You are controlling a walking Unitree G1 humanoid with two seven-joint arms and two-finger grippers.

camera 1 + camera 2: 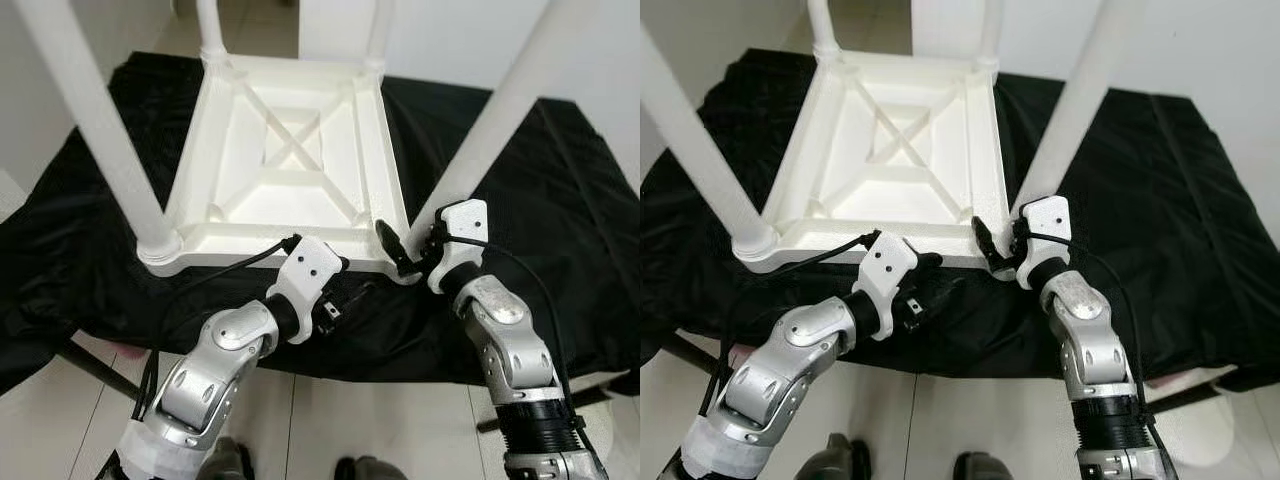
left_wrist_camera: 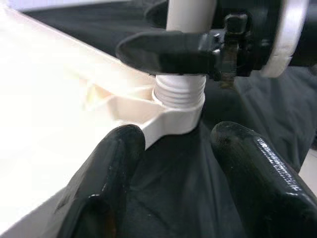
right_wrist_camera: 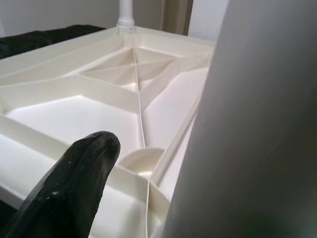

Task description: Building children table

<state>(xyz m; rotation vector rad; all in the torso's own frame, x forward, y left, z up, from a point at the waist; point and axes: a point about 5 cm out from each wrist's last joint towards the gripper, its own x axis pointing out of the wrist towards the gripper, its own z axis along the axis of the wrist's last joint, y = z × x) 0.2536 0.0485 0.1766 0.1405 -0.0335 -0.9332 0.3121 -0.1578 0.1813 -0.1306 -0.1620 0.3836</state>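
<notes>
The white children's table (image 1: 290,160) lies upside down on a black cloth (image 1: 560,200) over the counter, legs pointing up. At its near right corner, the right hand (image 1: 405,250) grasps the near right leg (image 1: 490,130) at its threaded base. Just left, the left hand (image 1: 335,300) rests released beside the near edge.

Black cloth (image 1: 560,190) over pale tiled floor (image 1: 380,420), white walls (image 1: 600,60).

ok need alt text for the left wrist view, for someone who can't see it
A white table leg sits threaded into the corner socket of an upturned white table, with the right claw gripping the leg just above the threads. The left claw is open in the foreground, over black cloth.
</notes>
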